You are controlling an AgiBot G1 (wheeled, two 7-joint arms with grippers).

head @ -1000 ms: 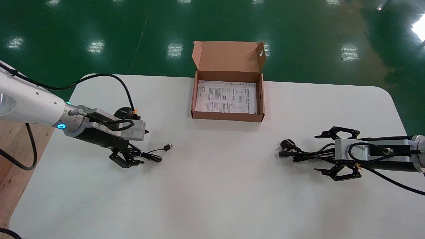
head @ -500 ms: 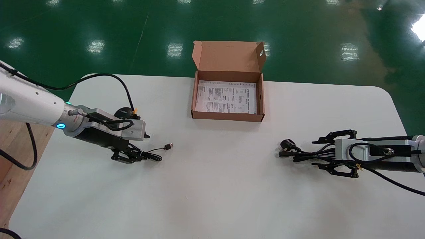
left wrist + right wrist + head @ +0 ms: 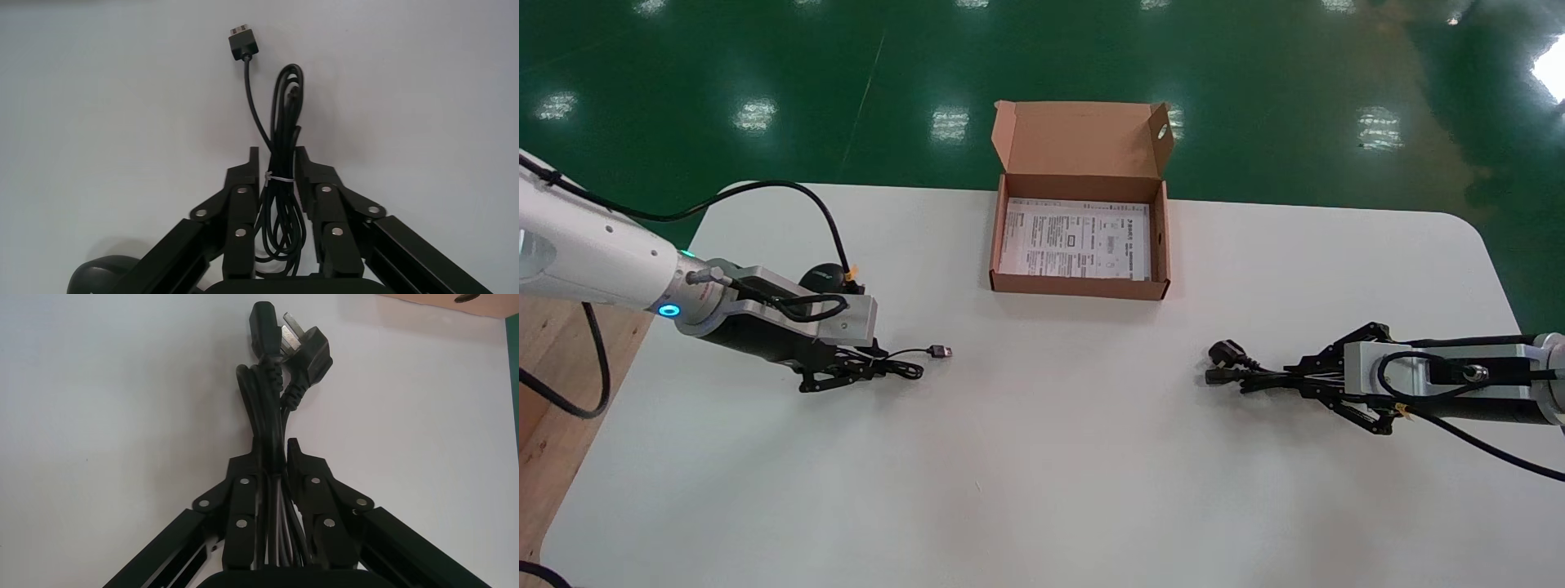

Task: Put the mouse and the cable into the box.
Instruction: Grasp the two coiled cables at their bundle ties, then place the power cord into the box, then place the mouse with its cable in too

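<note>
The black mouse [image 3: 823, 276] lies on the white table behind my left wrist, mostly hidden; in the left wrist view the mouse [image 3: 101, 275] shows at the frame's edge. Its tied cord bundle [image 3: 283, 122] runs between the fingers of my left gripper [image 3: 872, 367] [image 3: 276, 160], which is shut on it; the USB plug [image 3: 941, 352] sticks out beyond. My right gripper [image 3: 1299, 377] [image 3: 274, 454] is shut on the black power cable bundle [image 3: 263, 410], whose plugs [image 3: 1226, 363] lie past the fingertips. The open cardboard box [image 3: 1079, 287] stands at the table's far middle.
A printed sheet [image 3: 1076, 239] lies flat in the box, whose lid [image 3: 1081, 139] stands up at the back. The white table [image 3: 1042, 457] ends in rounded far corners; green floor lies beyond, and a wooden surface [image 3: 552, 384] lies to the left.
Both grippers went from wide open to shut, the left on the mouse cord, the right on the power cable. The USB plug shifted slightly rightward.
</note>
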